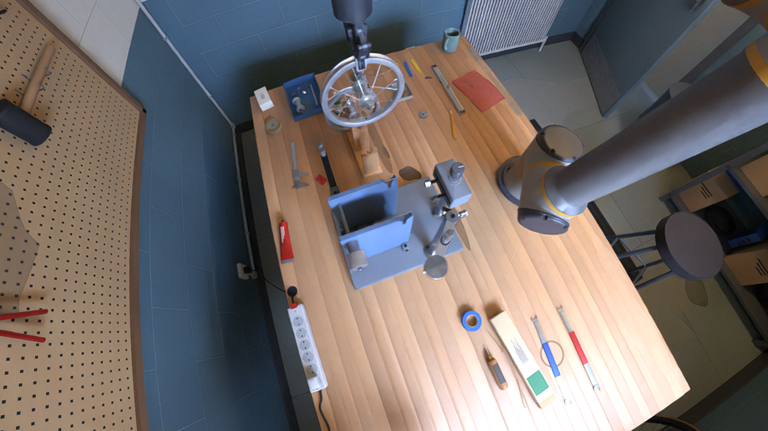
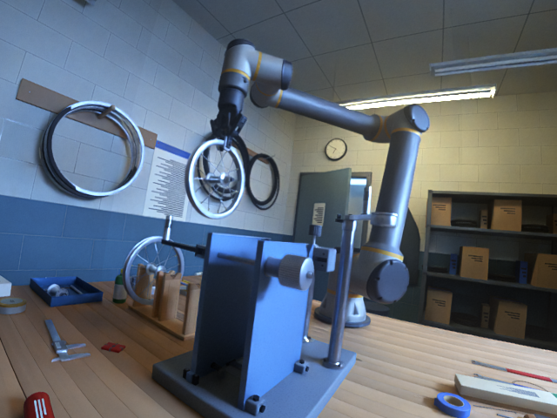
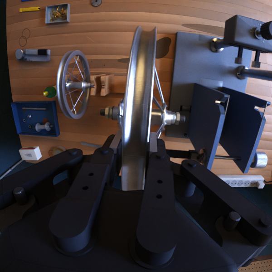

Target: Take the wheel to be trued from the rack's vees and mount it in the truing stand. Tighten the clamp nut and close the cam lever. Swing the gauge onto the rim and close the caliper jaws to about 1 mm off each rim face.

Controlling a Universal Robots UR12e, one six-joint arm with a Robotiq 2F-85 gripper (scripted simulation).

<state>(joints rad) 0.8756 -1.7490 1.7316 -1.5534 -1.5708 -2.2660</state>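
At the far end of the bench a wooden rack (image 1: pixel 367 151) (image 2: pixel 166 299) (image 3: pixel 102 84) stands with a second small wheel (image 2: pixel 153 267) (image 3: pixel 73 84) still resting in its vees. The wheel to be trued (image 1: pixel 362 91) (image 2: pixel 217 178) (image 3: pixel 138 109) hangs upright in the air, high above the rack, its axle level. The blue truing stand (image 1: pixel 375 222) (image 2: pixel 256 310) (image 3: pixel 228 121) sits mid-bench with its two uprights empty. Its gauge arm and caliper block (image 1: pixel 452 185) (image 3: pixel 247 33) are swung away from the uprights. My gripper (image 1: pixel 359 63) (image 2: pixel 228 137) (image 3: pixel 134 162) is closed on the top of the wheel's rim.
Behind the rack lie a blue parts tray (image 1: pixel 301 95) (image 3: pixel 35 118), a green bottle (image 3: pixel 49 91) and a white box (image 1: pixel 263 98). Calipers (image 1: pixel 297 165), a power strip (image 1: pixel 308 345) and hand tools (image 1: pixel 521 354) are scattered over the bench. The arm's base (image 1: pixel 539 181) stands right of the stand.
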